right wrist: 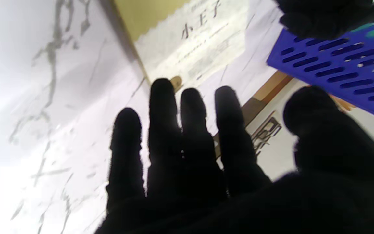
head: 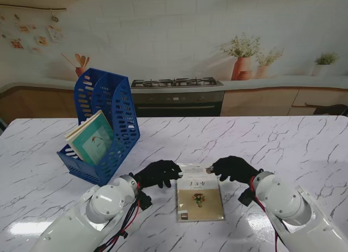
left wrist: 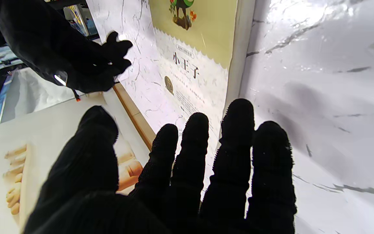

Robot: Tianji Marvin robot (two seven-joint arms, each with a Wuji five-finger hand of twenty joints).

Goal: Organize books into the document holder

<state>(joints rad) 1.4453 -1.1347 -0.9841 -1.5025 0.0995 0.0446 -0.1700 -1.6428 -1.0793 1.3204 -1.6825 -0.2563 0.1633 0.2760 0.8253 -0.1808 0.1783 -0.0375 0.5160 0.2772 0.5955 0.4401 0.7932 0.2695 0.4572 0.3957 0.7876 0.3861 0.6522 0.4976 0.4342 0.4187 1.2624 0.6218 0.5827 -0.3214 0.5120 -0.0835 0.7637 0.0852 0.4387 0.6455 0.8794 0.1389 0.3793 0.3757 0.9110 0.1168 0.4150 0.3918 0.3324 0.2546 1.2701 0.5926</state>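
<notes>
1. Kitchen backdrop: stove, plant pots and white tile behind a white marble-veined table (head: 283, 143).
2. Blue slotted document holder (head: 106, 127) sits at about 10 o'clock from table centre. It already carries a teal-covered book (head: 92, 140), leaning in its near compartment.
3. Thin paperback (head: 199, 199) lies flat, cover up, at 6 o'clock between the two hands and well apart from the holder. Cream-and-yellow cover with a small plant drawing.
4. Handling, as a judgement: light, slim, somewhat flexible. The cover looks glossy, so likely slippery on polished marble, and lying flush it offers little edge to get under. Best hold looks like the far short edge or the two far corners; pinch across the thickness once an edge is raised, or slide it to the table edge.
5. Left hand (head: 157, 172), black-gloved, sits at the book's far-left corner, at 11 o'clock from the book. Fingers (left wrist: 196, 130) are extended and slightly spread, reaching toward the cover; holding nothing.
6. Right hand (head: 234, 168) mirrors it at the far-right corner, at 1 o'clock from the book. Fingers (right wrist: 162, 97) are straight and apart, tips at the book's edge. No grip closed; contact with the cover cannot be confirmed.
7. Both palms face down, forearms converging from the near corners.
</notes>
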